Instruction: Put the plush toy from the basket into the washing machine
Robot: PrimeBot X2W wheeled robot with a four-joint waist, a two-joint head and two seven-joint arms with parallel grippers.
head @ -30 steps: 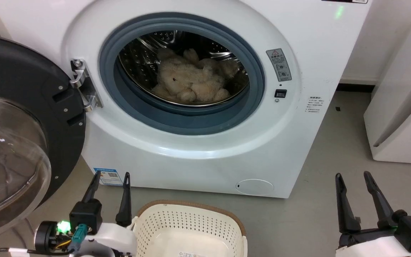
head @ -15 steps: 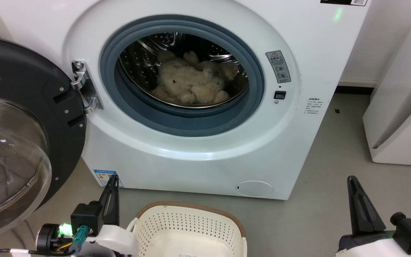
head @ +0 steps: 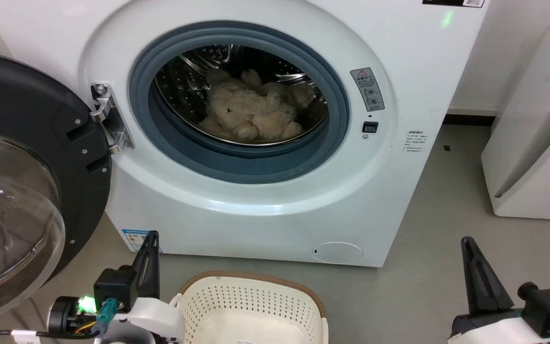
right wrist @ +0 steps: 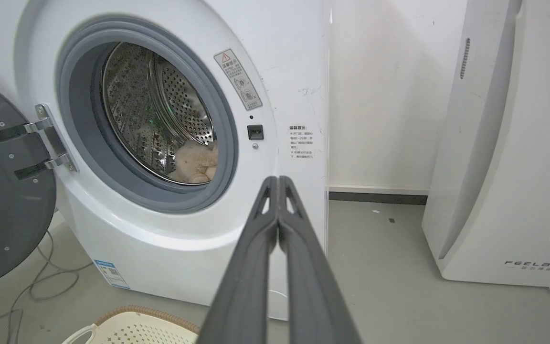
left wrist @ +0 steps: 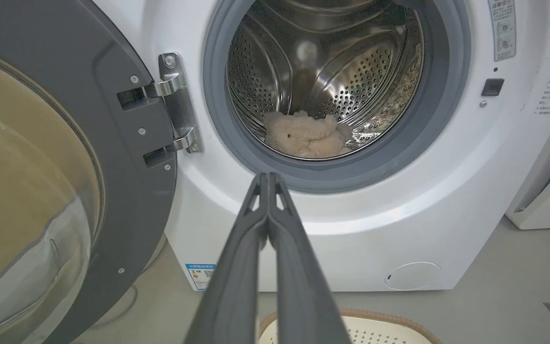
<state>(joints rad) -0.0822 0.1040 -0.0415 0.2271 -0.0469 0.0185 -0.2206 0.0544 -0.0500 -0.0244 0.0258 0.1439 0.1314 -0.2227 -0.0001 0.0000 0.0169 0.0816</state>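
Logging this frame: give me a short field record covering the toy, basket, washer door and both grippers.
plush toy: lying inside the drum of the washing machine
basket: on the floor before the washing machine; no toy in the part shown
door: swung open to the left
left gripper: shut, holding nothing, beside the basket
right gripper: shut, holding nothing
task state: toy not yet placed
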